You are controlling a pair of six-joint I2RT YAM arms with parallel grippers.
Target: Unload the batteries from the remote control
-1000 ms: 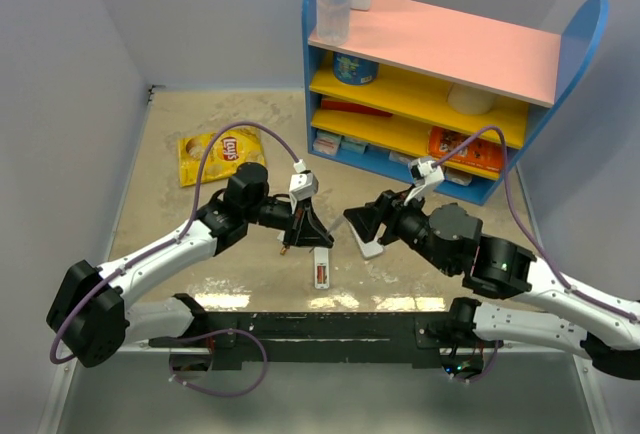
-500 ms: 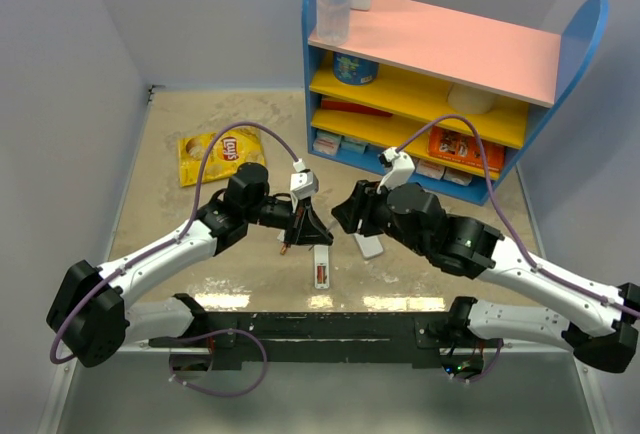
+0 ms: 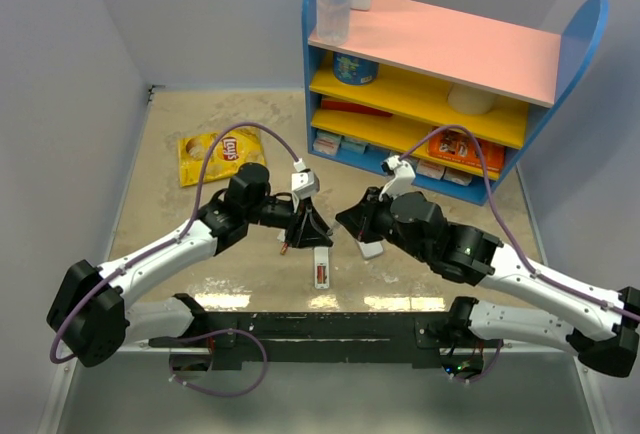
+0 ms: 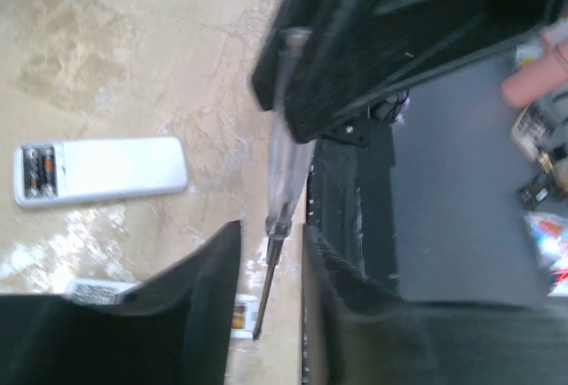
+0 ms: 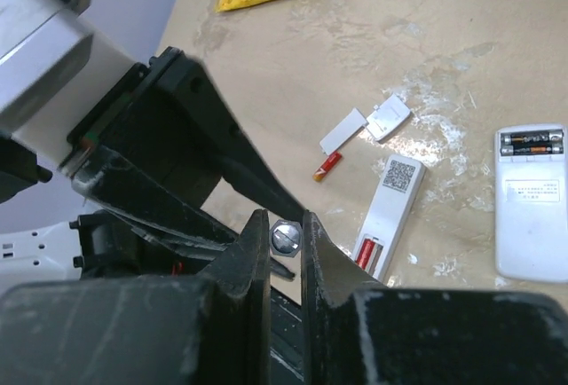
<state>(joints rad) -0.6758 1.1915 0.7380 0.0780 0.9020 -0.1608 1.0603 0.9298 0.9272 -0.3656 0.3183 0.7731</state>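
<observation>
One battery is out, one still in: the loose battery (image 5: 326, 167) lies on the table and the seated battery (image 5: 366, 250) shows red in the slot at one end of the remote control (image 5: 391, 208), which is back side up. The left gripper (image 4: 271, 230) is open around the thin pale stick (image 4: 282, 137), tip toward the table. The remote's slot end shows in the gap between those jaws, just past the tip, so it's roughly lined up. The right gripper (image 5: 283, 216) has its jaws drawn close with a small shiny round thing (image 5: 284, 239) in the gap. They're gripping it; it's the end of the stick. In the right wrist view the remote lies just right of those jaws, slot end nearest and not touching. The loose battery is straight ahead beyond the tips, near the remote but clear of it. Step in hand, I'd say: pry out the second cell. Set the tip under one end of the cell at the slot wall and lever up shallow, no stabbing along the body. The remote looks light and will likely skate, so pin its labelled end with the left jaws first. Stay off the wider white device (image 5: 531, 199) further right; its cells aren't ours.
</observation>
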